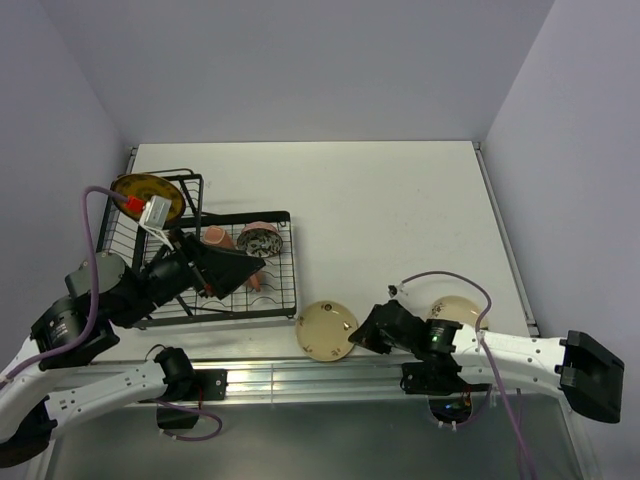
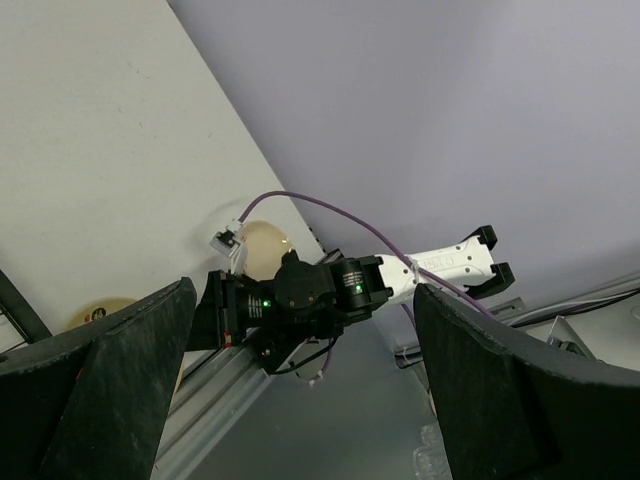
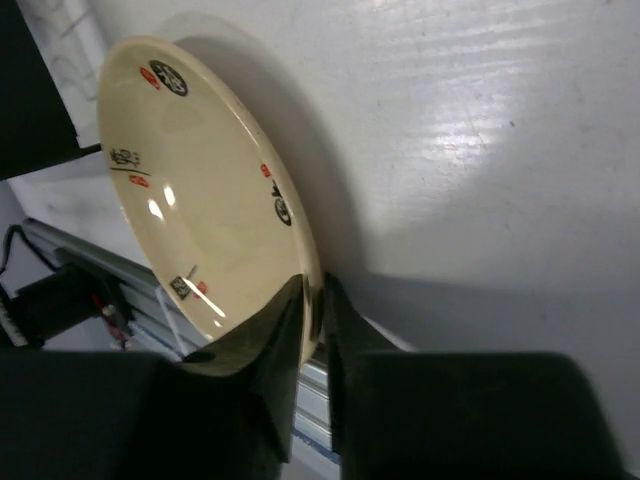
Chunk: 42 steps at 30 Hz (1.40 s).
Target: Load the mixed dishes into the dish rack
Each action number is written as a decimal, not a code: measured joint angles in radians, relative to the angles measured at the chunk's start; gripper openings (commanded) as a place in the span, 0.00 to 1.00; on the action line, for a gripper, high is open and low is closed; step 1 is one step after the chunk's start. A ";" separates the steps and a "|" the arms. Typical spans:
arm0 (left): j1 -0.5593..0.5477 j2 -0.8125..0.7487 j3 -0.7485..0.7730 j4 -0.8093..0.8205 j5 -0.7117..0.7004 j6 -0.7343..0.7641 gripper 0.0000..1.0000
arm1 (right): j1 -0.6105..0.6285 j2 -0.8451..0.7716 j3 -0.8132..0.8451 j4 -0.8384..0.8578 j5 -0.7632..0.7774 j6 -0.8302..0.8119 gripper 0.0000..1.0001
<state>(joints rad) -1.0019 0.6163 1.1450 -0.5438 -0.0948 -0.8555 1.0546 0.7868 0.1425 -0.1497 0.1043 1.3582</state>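
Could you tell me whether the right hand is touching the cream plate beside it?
Touching. In the right wrist view, the right hand pinches the cream plate at its rim, one finger on each face, with no gap.

Bg stuff only: white tabletop [image 1: 400,200], matte w/ a few faint specks, boxed in by 3 plain lavender-grey walls [image 1: 300,60]. Silver alu rail [image 1: 300,378] runs along the near edge, w/ a grey metal sheet [image 1: 320,445] just below it.

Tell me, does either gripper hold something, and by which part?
The right gripper grips the cream plate by its rim; the left gripper holds nothing.
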 measured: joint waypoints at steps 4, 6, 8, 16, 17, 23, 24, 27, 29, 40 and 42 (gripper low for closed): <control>0.000 -0.014 0.000 -0.004 -0.005 0.000 0.97 | 0.077 -0.003 0.009 -0.039 0.088 0.070 0.00; 0.000 -0.018 0.000 -0.005 -0.007 0.000 0.97 | 0.108 -0.017 0.037 -0.096 0.129 0.096 0.00; 0.000 -0.017 0.000 -0.005 -0.008 0.000 0.97 | 0.140 -0.032 0.079 -0.189 0.182 0.113 0.00; 0.000 0.006 0.021 0.008 -0.018 0.038 0.97 | 0.215 -0.054 0.433 -0.596 0.441 0.029 0.00; 0.000 0.015 0.034 0.013 -0.024 0.051 0.97 | 0.216 -0.039 0.491 -0.618 0.473 -0.006 0.00; 0.000 -0.033 0.045 0.168 -0.102 0.124 0.98 | 0.216 0.166 0.850 -0.653 0.686 -0.313 0.00; 0.000 -0.058 0.029 0.216 -0.117 0.138 0.98 | 0.216 0.195 0.887 -0.643 0.709 -0.370 0.00; 0.000 -0.150 -0.003 0.339 -0.152 0.189 0.99 | 0.216 0.249 0.959 -0.544 0.768 -0.601 0.00; 0.000 -0.183 -0.006 0.421 -0.153 0.227 0.99 | 0.214 0.259 0.966 -0.423 0.777 -0.785 0.00; 0.000 -0.255 -0.081 0.577 -0.281 0.322 0.99 | 0.185 0.520 1.168 0.251 0.597 -1.552 0.00; 0.000 -0.261 -0.081 0.566 -0.335 0.333 0.99 | 0.184 0.588 1.230 0.314 0.550 -1.633 0.00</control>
<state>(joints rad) -1.0019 0.3553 1.0637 0.0227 -0.4297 -0.5228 1.2388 1.3746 1.3727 0.1638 0.6548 -0.2749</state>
